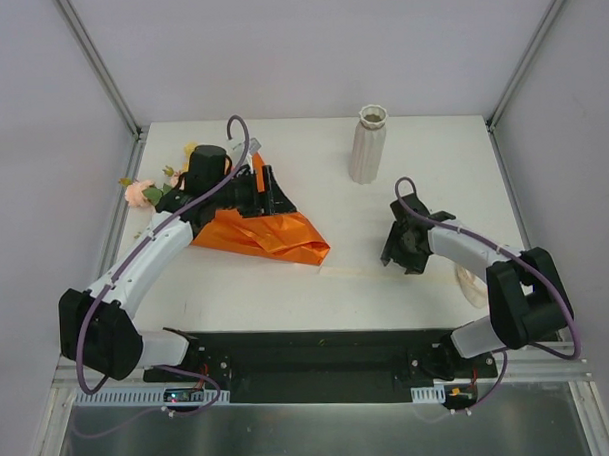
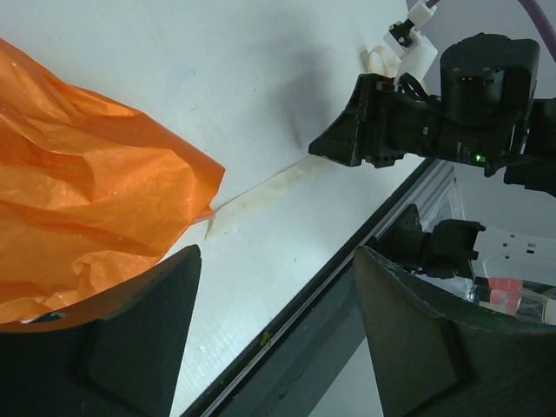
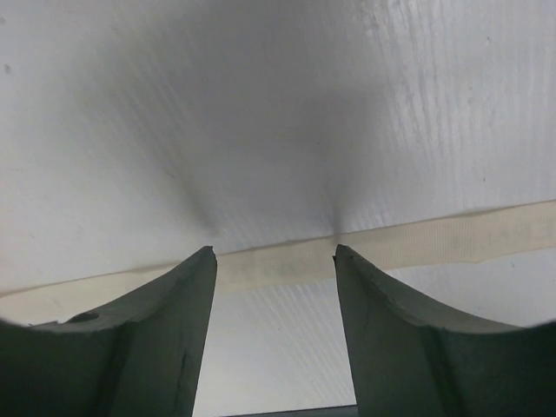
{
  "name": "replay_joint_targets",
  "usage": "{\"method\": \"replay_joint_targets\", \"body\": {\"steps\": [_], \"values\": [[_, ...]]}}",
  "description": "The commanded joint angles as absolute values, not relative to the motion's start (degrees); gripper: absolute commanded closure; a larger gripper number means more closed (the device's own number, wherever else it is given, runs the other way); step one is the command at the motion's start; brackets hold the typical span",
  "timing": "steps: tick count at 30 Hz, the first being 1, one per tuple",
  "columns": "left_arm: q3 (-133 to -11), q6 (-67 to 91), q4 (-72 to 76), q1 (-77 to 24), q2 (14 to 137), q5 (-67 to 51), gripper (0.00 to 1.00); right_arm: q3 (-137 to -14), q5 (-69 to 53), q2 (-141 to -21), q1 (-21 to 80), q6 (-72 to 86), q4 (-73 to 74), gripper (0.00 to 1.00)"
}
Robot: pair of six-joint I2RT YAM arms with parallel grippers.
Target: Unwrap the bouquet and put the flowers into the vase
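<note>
In the top view, the bouquet (image 1: 285, 239) is lying at the left of the surface (image 1: 433, 173). Its long axis is running from the flowers (image 1: 138, 192) by the left edge toward the middle, where the orange paper (image 1: 235, 235) is spreading out. The left gripper (image 1: 268, 197) is hovering right over it, much nearer than the right gripper (image 1: 405, 246). The vase (image 1: 370, 144) is standing upright well apart, far right of the bouquet.

In the left wrist view, that gripper's fingers are standing apart on nothing. The paper is lying left of the gap, and the ribbon (image 2: 269, 191) is trailing toward the other arm.

In the right wrist view, the fingers are standing apart, and the ribbon is lying crosswise on the surface beneath them, ungripped.
</note>
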State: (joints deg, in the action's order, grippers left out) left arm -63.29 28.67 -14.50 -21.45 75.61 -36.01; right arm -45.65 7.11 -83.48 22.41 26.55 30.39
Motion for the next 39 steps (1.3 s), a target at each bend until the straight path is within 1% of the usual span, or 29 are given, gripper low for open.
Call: {"method": "replay_joint_targets", "body": {"steps": [1, 6, 11, 14, 15, 19, 22, 24, 32, 35, 38, 39], "values": [[-62.85, 26.90, -14.76, -21.97, 72.07, -35.77, 0.29, -46.49, 8.00, -84.63, 21.62, 28.30, 26.19, 0.41], [-60.65, 25.93, -16.43, -21.97, 69.09, -33.40, 0.29, -43.17, 6.51, -83.50, 19.69, 29.62, 25.58, 0.40], [-59.68, 25.58, -17.05, -21.97, 68.03, -33.05, 0.29, -38.33, 5.80, -77.71, 15.21, 30.50, 25.05, 0.41], [-59.41, 25.49, -17.14, -21.97, 68.11, -32.69, 0.29, -38.05, 7.55, -74.01, 12.57, 27.53, 26.96, 0.41], [-59.50, 25.40, -17.14, -21.97, 68.20, -32.96, 0.29, -38.75, 9.99, -73.13, 12.57, 26.55, 28.64, 0.40], [-59.41, 25.22, -17.23, -21.97, 68.38, -33.31, 0.29, -40.69, 11.16, -68.04, 15.28, 24.87, 31.99, 0.37], [-59.76, 25.31, -17.23, -21.97, 69.43, -33.92, 0.29, -38.59, 7.92, -67.06, 14.94, 26.89, 30.42, 0.36], [-60.03, 25.58, -17.23, -21.97, 69.87, -34.45, 0.29, -36.92, 5.55, -68.46, 13.89, 27.86, 28.48, 0.37], [-60.29, 25.49, -17.23, -21.89, 67.85, -34.45, 0.28, -34.10, 1.67, -72.42, 5.63, 28.39, 24.26, 0.38], [-59.94, 25.58, -17.58, -21.88, 67.76, -34.54, 0.27, -34.54, 0.70, -73.91, 0.89, 26.37, 24.87, 0.38], [-58.63, 26.45, -17.93, -21.10, 67.50, -33.49, 0.27, -34.72, 0.79, -73.57, -5.78, 24.18, 25.83, 0.38], [-58.01, 26.89, -17.93, -20.66, 67.24, -32.88, 0.28, -35.06, 1.84, -73.13, -9.63, 23.65, 26.45, 0.38]]}}
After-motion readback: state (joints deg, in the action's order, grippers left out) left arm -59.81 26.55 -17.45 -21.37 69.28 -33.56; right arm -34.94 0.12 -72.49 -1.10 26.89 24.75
